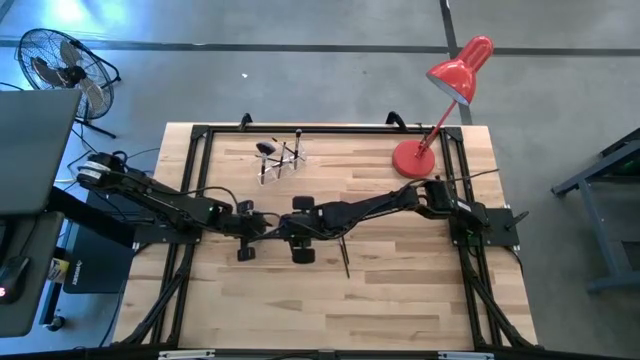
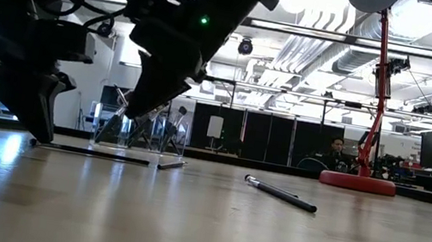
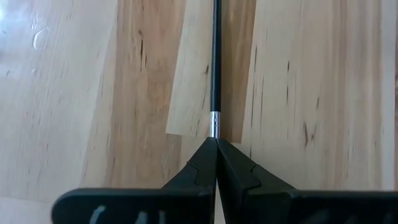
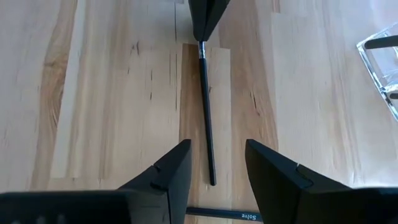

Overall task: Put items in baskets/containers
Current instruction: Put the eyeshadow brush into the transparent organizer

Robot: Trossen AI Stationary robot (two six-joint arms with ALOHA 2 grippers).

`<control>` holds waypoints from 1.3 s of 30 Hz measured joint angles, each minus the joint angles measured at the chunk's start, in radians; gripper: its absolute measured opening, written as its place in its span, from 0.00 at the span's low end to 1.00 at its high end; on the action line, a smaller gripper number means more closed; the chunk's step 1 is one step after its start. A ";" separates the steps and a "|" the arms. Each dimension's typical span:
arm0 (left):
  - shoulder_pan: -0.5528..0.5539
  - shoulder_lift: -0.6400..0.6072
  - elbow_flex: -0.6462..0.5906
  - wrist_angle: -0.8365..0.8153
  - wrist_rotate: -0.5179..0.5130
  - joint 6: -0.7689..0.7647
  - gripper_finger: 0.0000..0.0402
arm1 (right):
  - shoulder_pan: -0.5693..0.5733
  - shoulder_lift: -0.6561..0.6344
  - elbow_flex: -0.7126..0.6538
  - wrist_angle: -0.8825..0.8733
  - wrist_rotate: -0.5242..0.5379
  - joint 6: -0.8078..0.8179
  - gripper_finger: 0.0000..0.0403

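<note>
- Now, nearest to me on the pale wooden table [image 2: 200,223], one slim dark brush [image 2: 280,193] lies alone; it is smooth, round and thin like a pencil.
- A little farther, the left gripper [image 3: 216,144] has its fingers pressed together on the silver collar of another brush [image 3: 216,62], which lies flat on the wood.
- The right gripper [image 4: 214,163] hangs low over the same brush's free end, with its jaws partly open and the handle between them, not touching as far as I can tell.
- I judge the step in hand is the picking up of this brush. Next the right gripper must close on the handle, then the brush must be lifted and turned upright.
- Behind the arms stands the clear holder [image 1: 283,158], glassy and nearly colourless, with several brushes already upright in it.
- Far on the right stands a glossy red lamp [image 1: 452,85] with a round base.
</note>
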 joint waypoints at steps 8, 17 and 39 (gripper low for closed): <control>0.000 -0.018 -0.007 0.037 0.000 -0.001 0.00 | 0.000 0.007 0.001 0.012 -0.003 0.012 0.36; 0.000 0.020 -0.040 0.122 -0.007 -0.003 0.00 | 0.001 0.068 0.002 0.060 -0.008 -0.008 0.42; 0.000 0.024 -0.033 0.203 0.025 -0.045 0.00 | 0.002 0.070 0.001 0.066 -0.011 -0.007 0.43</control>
